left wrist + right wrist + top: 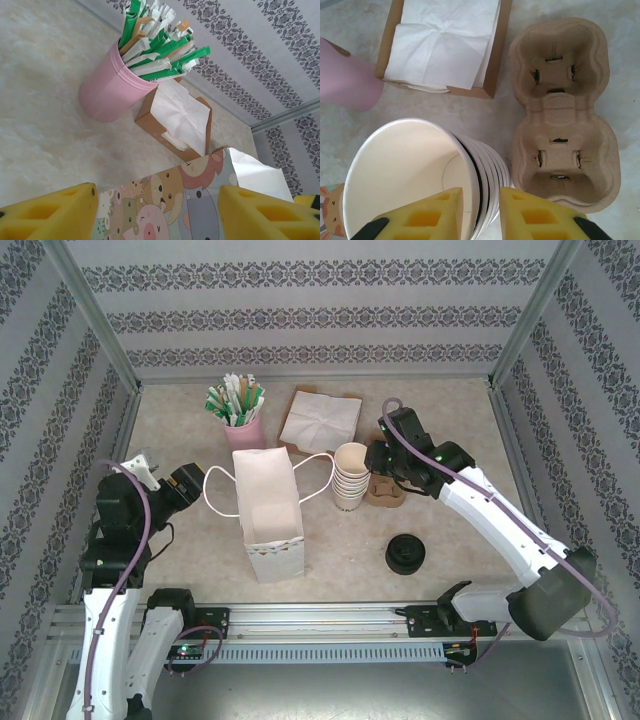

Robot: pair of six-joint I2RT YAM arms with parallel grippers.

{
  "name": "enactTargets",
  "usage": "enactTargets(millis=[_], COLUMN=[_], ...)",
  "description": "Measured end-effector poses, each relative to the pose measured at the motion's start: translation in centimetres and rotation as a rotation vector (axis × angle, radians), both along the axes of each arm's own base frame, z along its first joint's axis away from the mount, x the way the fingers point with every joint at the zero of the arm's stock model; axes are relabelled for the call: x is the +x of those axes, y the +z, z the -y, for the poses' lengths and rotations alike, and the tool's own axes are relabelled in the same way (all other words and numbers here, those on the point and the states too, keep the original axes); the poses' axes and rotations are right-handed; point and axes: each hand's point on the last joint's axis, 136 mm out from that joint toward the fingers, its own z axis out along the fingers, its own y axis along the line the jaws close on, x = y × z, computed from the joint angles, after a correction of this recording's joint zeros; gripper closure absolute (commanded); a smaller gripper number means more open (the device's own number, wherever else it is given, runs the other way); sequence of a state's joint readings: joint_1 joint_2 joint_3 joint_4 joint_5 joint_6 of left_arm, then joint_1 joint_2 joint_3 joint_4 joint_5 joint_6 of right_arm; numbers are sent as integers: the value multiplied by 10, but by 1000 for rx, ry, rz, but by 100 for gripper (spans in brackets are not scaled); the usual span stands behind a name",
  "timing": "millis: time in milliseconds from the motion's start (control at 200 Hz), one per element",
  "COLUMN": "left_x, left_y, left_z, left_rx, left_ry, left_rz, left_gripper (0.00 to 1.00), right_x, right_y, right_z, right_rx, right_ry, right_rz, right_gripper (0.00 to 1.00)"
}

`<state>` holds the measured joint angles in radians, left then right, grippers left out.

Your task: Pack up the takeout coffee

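The biggest thing on the table (pixel 330 550) is the white paper bag (pixel 272 558). It stands upright and open-mouthed in the middle, and the side facing my left arm is printed with cartoon animals, a pig among them. My left gripper (pixel 157 194) hangs just beside that printed side, spread wide with nothing held.

Behind the bag is a brown cardboard box (pixel 498 50) holding a pile of white napkins (pixel 445 45). To its right lies a two-well pulp cup carrier (pixel 560 115), just beside the stack of lidless paper cups (pixel 405 170).

My right gripper (pixel 481 192) is down over that stack, one finger (pixel 427 215) inside the top cup and the other outside the rims, with a narrow gap left between them. I cannot tell whether they press on the cup wall.

A pink tumbler (pixel 112 90) at the back left holds sticks in green and white wrappers (pixel 160 50). A small stack of black lids (pixel 405 554) sits near my right arm's base.

Where the lidded coffee cup stands I cannot tell
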<state>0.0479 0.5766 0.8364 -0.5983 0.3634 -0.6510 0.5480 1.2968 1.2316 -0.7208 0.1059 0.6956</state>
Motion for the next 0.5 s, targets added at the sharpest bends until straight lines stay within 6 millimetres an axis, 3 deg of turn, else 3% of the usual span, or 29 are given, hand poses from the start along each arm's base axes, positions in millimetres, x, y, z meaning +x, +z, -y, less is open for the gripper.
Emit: enactTargets(millis=[505], left_x=[-1], left_y=[-8], left_z=[4], left_rx=[-22], left_ry=[-16], left_rz=[-21], left_gripper=[37], right_x=[4], right_y=[1], right_z=[-7], right_rx=[27], right_ry=[-19], right_rz=[9], right_gripper=[76])
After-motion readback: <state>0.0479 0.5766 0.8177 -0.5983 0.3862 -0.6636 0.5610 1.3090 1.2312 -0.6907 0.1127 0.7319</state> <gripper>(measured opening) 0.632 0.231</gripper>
